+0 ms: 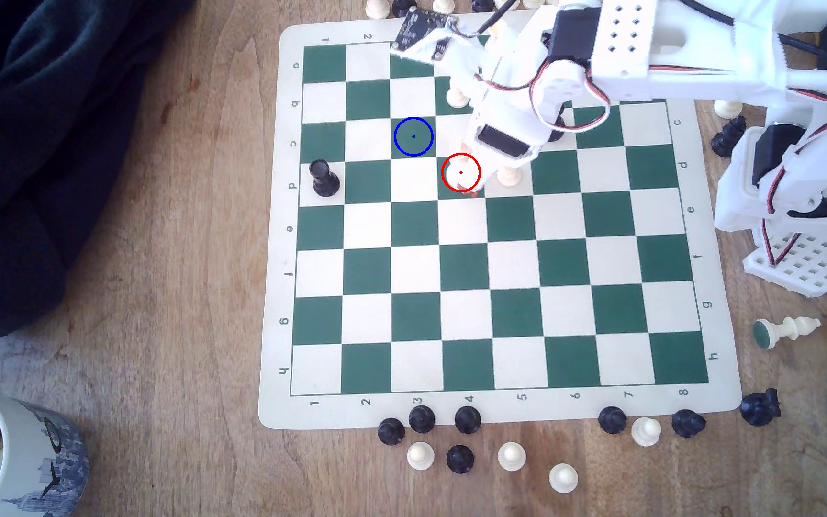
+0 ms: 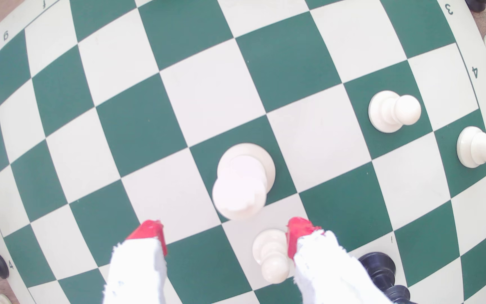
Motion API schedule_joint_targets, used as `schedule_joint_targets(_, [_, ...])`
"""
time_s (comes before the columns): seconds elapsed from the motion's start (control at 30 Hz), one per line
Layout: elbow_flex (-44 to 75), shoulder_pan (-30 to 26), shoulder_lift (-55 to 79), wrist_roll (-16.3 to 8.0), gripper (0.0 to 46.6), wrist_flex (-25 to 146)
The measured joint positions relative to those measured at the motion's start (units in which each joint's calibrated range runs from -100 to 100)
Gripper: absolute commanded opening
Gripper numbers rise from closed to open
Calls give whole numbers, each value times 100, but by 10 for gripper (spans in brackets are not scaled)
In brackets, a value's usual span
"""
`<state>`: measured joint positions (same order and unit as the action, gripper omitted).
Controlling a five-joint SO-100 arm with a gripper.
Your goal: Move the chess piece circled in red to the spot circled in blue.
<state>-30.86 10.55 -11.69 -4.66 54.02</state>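
The chess piece [image 2: 243, 181], tall and cream-white with a wide round base, stands upright on a dark green square; in the exterior view the chess piece [image 1: 454, 174] sits inside the red circle. My gripper [image 2: 224, 233] hangs above it, open, with its red-tipped fingers [image 2: 148, 235] spread wide. The piece's top lies just beyond the fingertips, untouched. In the exterior view the gripper [image 1: 467, 190] is low over that square. The spot [image 1: 413, 136], a dark green square ringed in blue, lies one square diagonally away, towards the exterior view's upper left, and is bare.
A white pawn [image 2: 271, 257] stands close against one finger, the same pawn [image 1: 508, 176] right of the red circle. A black piece [image 2: 382, 271], another pawn [image 2: 393, 111] and a white rook [image 2: 481, 149] are near. A black rook [image 1: 324, 179] stands at the board's left edge. Loose pieces [image 1: 421, 455] line the near edge.
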Motion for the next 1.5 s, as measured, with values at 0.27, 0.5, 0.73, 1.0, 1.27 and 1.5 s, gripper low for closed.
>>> schedule_joint_targets(0.27, [81, 0, 109, -5, 239, -359])
schedule_joint_targets(0.5, [117, 0, 335, -5, 230, -502])
schedule_joint_targets(0.73, [117, 0, 360, -5, 215, -558])
schedule_joint_targets(1.0, [117, -66, 360, -5, 206, -558])
schedule_joint_targets(1.27, [117, -59, 360, 0, 196, -669])
schedule_joint_targets(1.5, [117, -59, 360, 0, 110, -669])
